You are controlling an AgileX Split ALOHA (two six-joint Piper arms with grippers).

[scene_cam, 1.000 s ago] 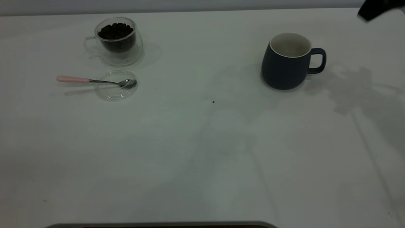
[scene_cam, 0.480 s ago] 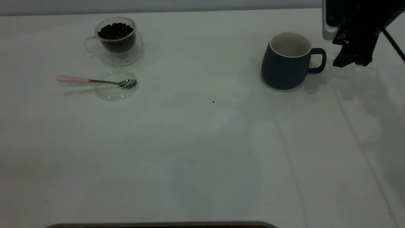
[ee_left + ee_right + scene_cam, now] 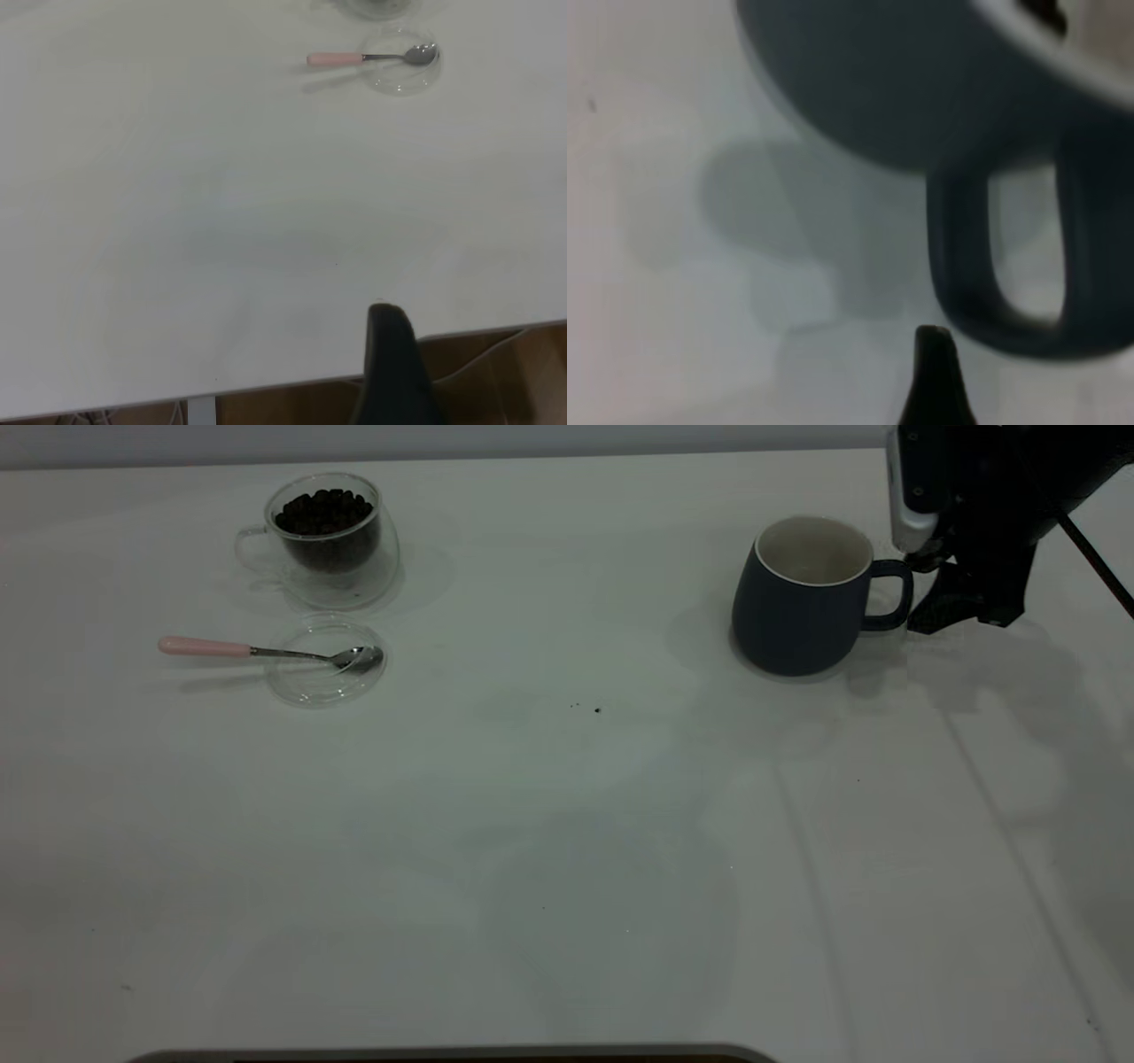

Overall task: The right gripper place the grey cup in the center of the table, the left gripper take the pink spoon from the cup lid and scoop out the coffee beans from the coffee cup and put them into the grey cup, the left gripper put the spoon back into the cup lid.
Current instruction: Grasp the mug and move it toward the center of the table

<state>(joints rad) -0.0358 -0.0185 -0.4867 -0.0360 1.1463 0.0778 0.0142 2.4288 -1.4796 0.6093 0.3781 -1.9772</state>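
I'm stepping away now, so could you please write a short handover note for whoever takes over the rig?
Right gripper: beside the grey cup's handle, not yet holding it.
Left gripper: parked at the table edge, away from the work.
Grey cup: upright, at the table's right, not yet centred.
Spoon: bowl resting in the lid.
Coffee cup: behind the lid, full of beans.
Done: nothing.
Left: grasp and centre the cup, scoop the beans, return the spoon.

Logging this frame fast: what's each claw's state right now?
Left claw: parked off the table edge, holding nothing; open or shut cannot be told.
Right claw: beside the grey cup handle, not gripping; open.
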